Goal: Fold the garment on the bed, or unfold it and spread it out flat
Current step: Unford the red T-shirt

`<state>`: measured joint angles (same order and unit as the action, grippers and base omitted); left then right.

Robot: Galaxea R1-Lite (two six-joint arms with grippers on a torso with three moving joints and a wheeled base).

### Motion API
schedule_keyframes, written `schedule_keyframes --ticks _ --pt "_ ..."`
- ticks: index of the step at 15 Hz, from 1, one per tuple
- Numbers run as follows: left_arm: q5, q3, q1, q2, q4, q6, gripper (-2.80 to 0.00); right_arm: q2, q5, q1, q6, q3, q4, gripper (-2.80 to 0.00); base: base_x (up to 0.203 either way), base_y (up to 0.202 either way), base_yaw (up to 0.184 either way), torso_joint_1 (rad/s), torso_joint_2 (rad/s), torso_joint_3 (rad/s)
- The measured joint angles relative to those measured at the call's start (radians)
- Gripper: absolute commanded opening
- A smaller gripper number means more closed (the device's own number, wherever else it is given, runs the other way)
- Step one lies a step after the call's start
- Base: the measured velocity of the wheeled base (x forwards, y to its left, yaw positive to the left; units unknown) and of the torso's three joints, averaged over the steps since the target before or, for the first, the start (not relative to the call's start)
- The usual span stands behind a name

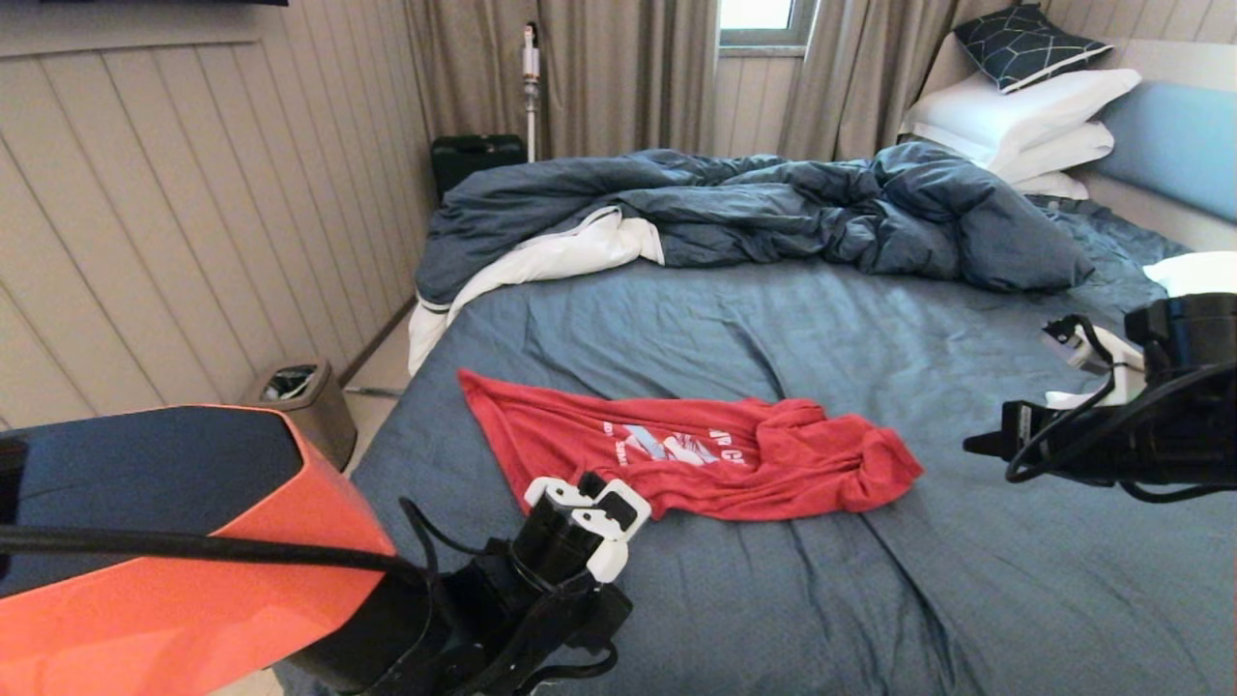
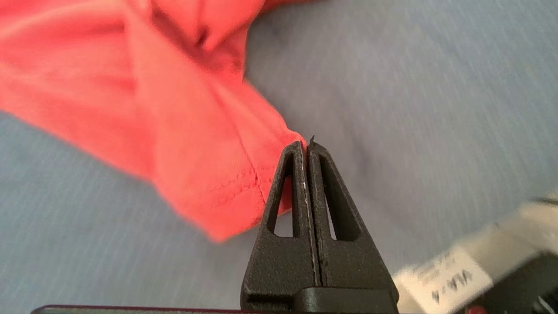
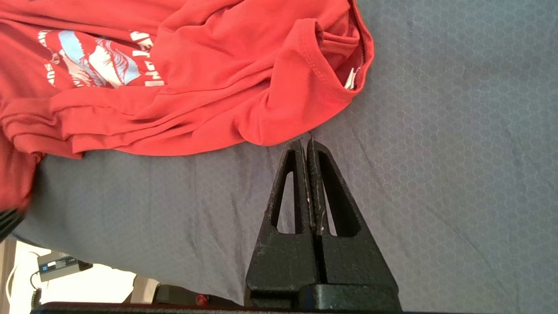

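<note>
Red cotton, the garment (image 1: 691, 452) is lying crumpled on the near part of the bed (image 1: 966, 580), on the blue-grey sheet, with its white and light-blue print partly showing. The left end effector (image 2: 307, 146) is sitting at the near hem corner of the shirt, its fingers pressed together; whether any cloth is pinched between them I cannot tell. The right end effector (image 3: 306, 146) is hanging over the sheet just beside the collar end, fingers together and holding nothing. Behind, a dark blue duvet (image 1: 754, 208) is lying rumpled, and white pillows (image 1: 1024, 126) are leaning near the headboard.
</note>
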<state>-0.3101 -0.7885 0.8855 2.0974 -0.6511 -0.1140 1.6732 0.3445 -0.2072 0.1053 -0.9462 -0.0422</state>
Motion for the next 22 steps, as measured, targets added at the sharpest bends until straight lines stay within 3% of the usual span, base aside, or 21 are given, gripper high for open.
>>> schedule_keyframes --ticks 10,17,18,22 --pt "-0.048 0.385 0.331 -0.247 -0.007 0.017 -2.8 0.003 0.0 -0.001 0.0 0.0 0.0 -2.8 0.0 0.0 0.0 0.0 0.0 0.0" --pt "-0.047 0.491 0.355 -0.265 -0.048 0.022 -2.8 0.012 -0.001 0.0 -0.001 0.0 0.0 -2.8 0.0 0.0 0.0 0.0 0.0 0.0" --pt "-0.047 0.497 0.354 -0.263 -0.064 0.023 0.0 0.013 -0.001 0.001 -0.001 0.0 0.0 -2.8 0.0 0.0 0.0 0.0 0.0 0.0" --pt "-0.062 0.495 0.354 -0.245 -0.139 0.02 0.0 0.016 -0.001 0.001 -0.001 0.0 0.0 -2.8 0.0 0.0 0.0 0.0 0.0 0.0"
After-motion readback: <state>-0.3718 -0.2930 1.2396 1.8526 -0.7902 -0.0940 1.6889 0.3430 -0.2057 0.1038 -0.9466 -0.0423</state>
